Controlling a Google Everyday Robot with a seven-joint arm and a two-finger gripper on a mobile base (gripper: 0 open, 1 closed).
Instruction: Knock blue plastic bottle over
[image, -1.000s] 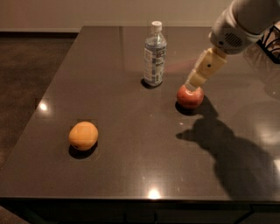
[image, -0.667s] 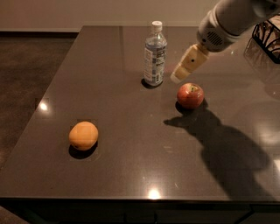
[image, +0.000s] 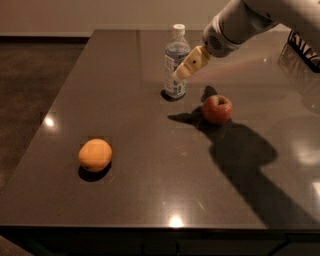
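The blue plastic bottle (image: 176, 62) stands up near the back of the tabletop (image: 150, 200). The claw (image: 180, 74) is right by its label. It is spread wide open.

The arm (image: 250, 17) reaches in from the upper right, above the far right corner of the table (image: 150, 200), sloping down and leftward through a thick pale grey wrist (image: 222, 35). At its tip the cream-coloured gripper (image: 180, 73) points down and to the left, held off the surface, near the middle of the far edge.
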